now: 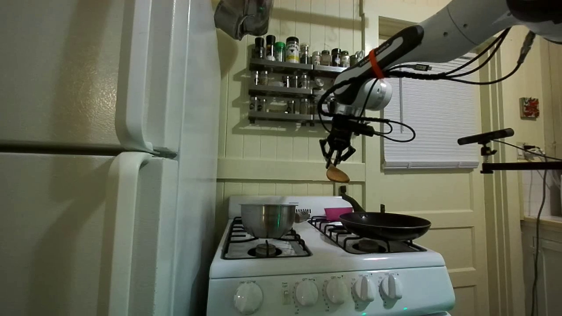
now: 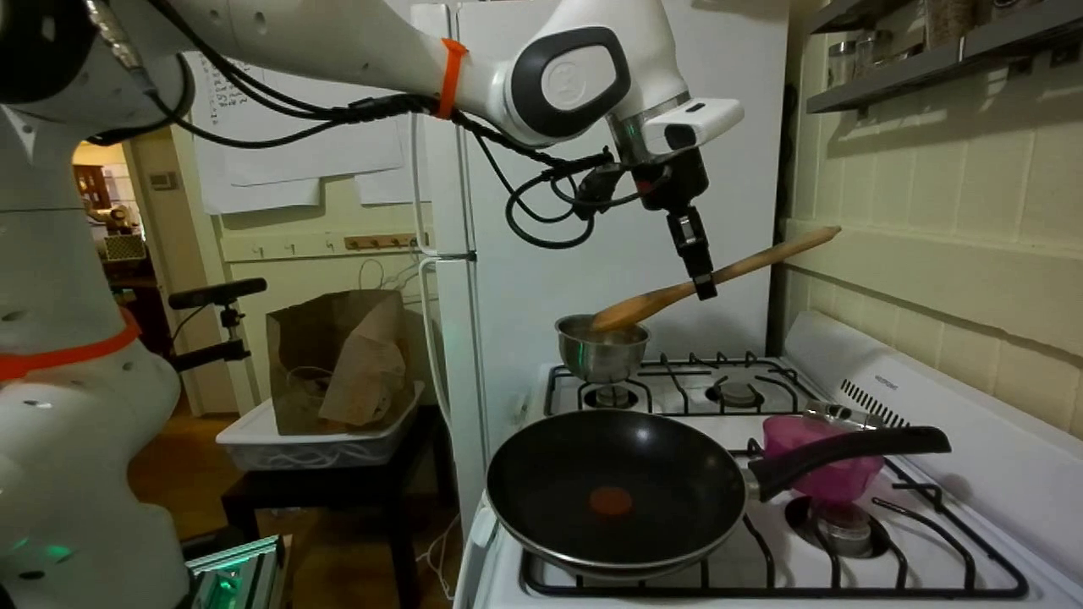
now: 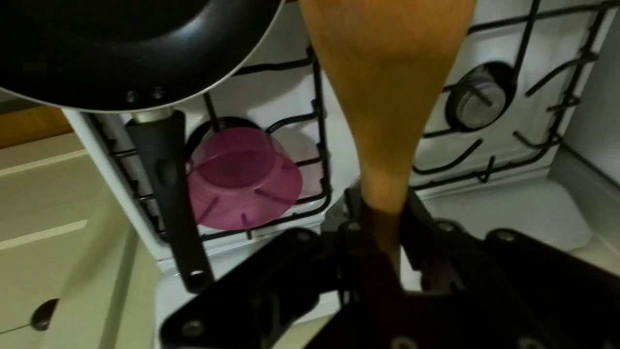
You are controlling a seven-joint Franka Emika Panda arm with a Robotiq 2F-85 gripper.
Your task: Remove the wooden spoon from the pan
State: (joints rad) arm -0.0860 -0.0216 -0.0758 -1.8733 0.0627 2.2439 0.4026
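So the spoon [image 2: 660, 299] is out of the pan [image 2: 626, 465] already, up in the air well above the stove [image 1: 331, 263]. The gripper [image 3: 384, 206] is clamped on it right where the blade narrows into the handle, which makes sense to me: that bit's slim enough to pinch and probably sits near the balance point, so less twisting. It's tilted, blade low and handle end up toward the wall [image 2: 948, 211]. I figure the height is there so the blade clears the pan's rim and the pot [image 2: 602, 359]. In an exterior view the blade tip lines up with the pot, but I can't tell if it's really over it. Pan's handle points to the back with a bowl [image 3: 237, 194] near it, so imo that corner's too crowded for a put-down. Lifting looks done, I'd say all that's left is finding it a flat spot to lie on
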